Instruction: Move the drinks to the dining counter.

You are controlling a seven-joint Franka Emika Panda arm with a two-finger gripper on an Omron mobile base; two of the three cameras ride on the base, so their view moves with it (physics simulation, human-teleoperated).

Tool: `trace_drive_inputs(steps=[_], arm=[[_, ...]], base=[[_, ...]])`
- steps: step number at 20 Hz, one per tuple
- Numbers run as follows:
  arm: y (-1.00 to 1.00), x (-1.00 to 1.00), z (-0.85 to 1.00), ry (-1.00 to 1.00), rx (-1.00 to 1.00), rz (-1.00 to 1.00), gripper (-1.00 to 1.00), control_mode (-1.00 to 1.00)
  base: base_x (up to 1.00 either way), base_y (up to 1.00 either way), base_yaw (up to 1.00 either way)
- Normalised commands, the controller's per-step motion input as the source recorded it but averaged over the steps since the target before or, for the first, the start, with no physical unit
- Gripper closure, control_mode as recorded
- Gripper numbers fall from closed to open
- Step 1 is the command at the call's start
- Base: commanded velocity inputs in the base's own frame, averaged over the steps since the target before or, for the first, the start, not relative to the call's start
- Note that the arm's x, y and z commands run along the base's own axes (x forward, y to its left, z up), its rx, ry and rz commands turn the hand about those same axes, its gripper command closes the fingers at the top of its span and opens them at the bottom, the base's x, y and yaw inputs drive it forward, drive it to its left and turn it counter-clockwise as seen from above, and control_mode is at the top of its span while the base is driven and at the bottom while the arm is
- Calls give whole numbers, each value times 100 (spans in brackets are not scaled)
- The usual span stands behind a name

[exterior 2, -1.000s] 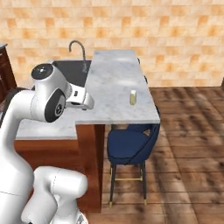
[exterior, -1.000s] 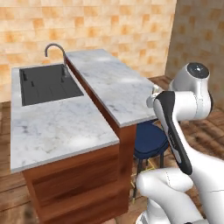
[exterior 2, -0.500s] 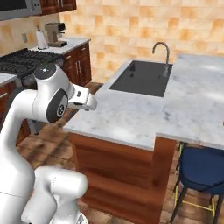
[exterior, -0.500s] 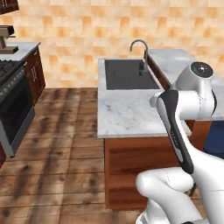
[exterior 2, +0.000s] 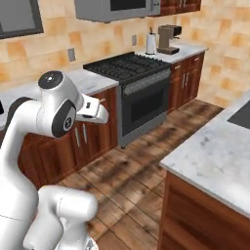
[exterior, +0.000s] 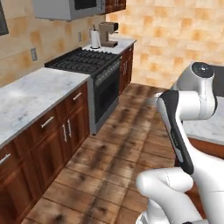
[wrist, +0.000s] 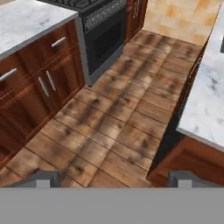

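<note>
Marble tops a long run of reddish-brown cabinets (exterior: pixel 52 131) along the wall, and this table (exterior: pixel 30 94) carries a black bottle on its near stretch; beside it stands a black gas stove (exterior: pixel 85 61) with a dark oven door below; past the stove, on a further stretch of marble, stand a brown coffee machine (exterior: pixel 107 34) and a white roll of paper towel (exterior: pixel 95 38), close together; a grey microwave (exterior 2: pixel 114 8) hangs above the stove. Wooden planks make up the floor (wrist: pixel 113 118), bare between the cabinets and the island. On the other side a second marble table (exterior 2: pixel 215 156) on a wood base juts into the right base view, a dark sink corner (exterior 2: pixel 241 114) at its far edge. The pincer (wrist: pixel 113 178) hangs over the floor with its two dark finger tips (wrist: pixel 43 178) set wide apart and nothing between them. Neither the drinks nor the dining counter can be placed from these views.
</note>
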Motion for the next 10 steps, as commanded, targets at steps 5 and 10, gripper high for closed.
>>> trace_drive_inputs(steps=[5, 10], arm=[[0, 0, 0, 0, 0, 0, -100, 100], [0, 0, 0, 0, 0, 0, -100, 100]], base=[[7, 46, 64], [21, 6, 56]])
